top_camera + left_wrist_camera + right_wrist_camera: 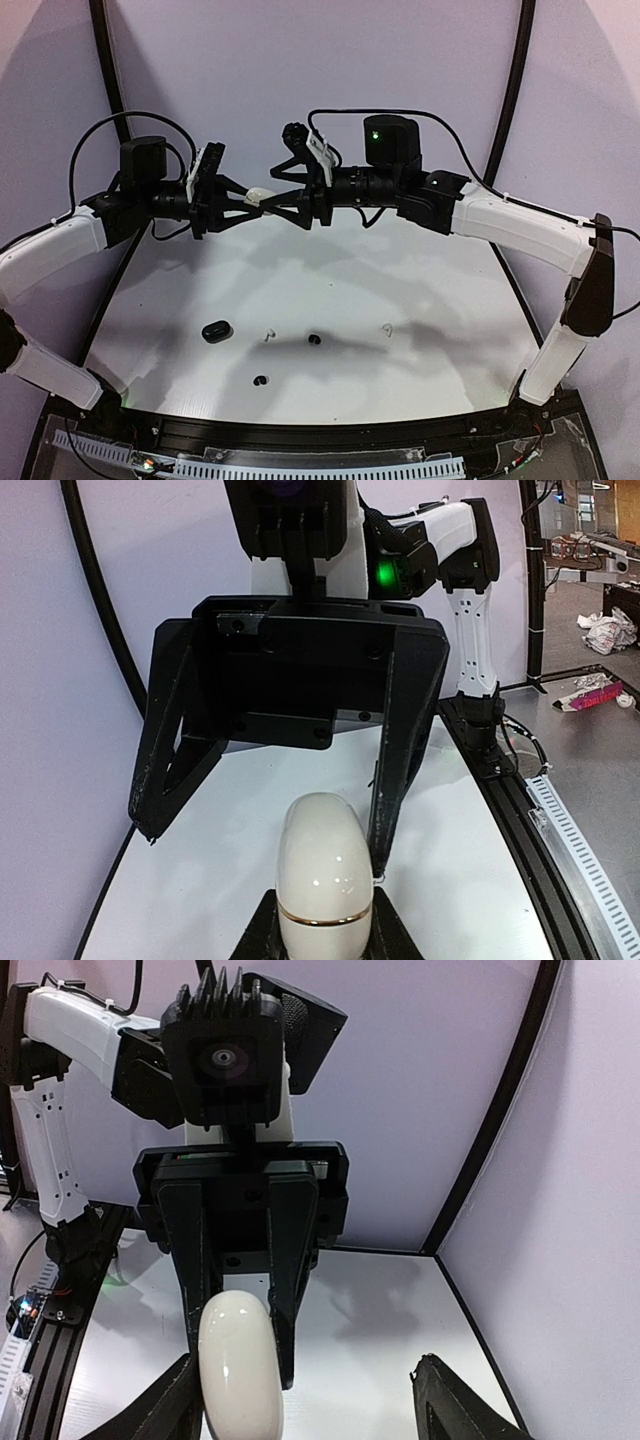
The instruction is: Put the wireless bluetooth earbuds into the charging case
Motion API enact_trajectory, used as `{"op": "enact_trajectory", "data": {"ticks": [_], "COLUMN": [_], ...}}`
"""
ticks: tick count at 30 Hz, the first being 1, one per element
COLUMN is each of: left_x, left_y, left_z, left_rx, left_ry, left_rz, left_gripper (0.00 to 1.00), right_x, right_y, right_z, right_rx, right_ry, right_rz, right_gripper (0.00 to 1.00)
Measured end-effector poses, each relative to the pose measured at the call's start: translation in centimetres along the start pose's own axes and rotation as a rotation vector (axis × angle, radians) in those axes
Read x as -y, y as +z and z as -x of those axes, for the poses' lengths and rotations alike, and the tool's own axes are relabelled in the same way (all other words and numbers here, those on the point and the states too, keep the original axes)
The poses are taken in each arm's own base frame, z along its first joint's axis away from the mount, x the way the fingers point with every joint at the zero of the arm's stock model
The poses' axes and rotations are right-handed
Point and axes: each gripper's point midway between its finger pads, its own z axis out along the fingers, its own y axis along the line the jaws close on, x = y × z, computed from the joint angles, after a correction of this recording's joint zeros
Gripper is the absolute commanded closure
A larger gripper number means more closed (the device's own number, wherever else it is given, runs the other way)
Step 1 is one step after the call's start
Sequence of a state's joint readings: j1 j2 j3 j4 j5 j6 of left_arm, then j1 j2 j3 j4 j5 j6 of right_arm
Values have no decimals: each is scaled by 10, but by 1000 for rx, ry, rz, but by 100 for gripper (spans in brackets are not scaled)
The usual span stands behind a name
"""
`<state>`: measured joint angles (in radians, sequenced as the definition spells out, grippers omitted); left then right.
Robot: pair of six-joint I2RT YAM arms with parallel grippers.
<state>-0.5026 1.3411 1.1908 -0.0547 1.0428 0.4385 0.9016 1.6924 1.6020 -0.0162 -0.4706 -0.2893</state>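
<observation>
1. No text, label, brand, number or sign can be read in any of the 3 views.
2. Clutter (603,632) beyond the table (200,880) is too small to read.

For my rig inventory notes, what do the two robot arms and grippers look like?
The left arm and right arm have white shell links with black joints. The left gripper and right gripper are black, each with two angular fingers. A black camera block tops each wrist, green lights glow on the right arm, and thin black cables loop off both.
</observation>
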Motion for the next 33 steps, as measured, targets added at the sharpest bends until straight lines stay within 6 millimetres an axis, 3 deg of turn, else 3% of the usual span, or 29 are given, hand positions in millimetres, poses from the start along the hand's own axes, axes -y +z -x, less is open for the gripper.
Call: {"op": "enact_trajectory", "data": {"ticks": [24, 33], "left_x": [0, 0], "left_y": [1, -1], "left_z": [-9, -16], "left_rx": [-30, -57], "left_ry": [10, 13], "left_rz": [1, 8], "left_gripper": [99, 99], "right_x": [1, 11], "right_y": [-1, -5], "right_z": [-9, -8], "right_rx": [-6, 1], "right_ry": [46, 61], "right_rz": [-2, -28], "right_gripper": [30, 31]}}
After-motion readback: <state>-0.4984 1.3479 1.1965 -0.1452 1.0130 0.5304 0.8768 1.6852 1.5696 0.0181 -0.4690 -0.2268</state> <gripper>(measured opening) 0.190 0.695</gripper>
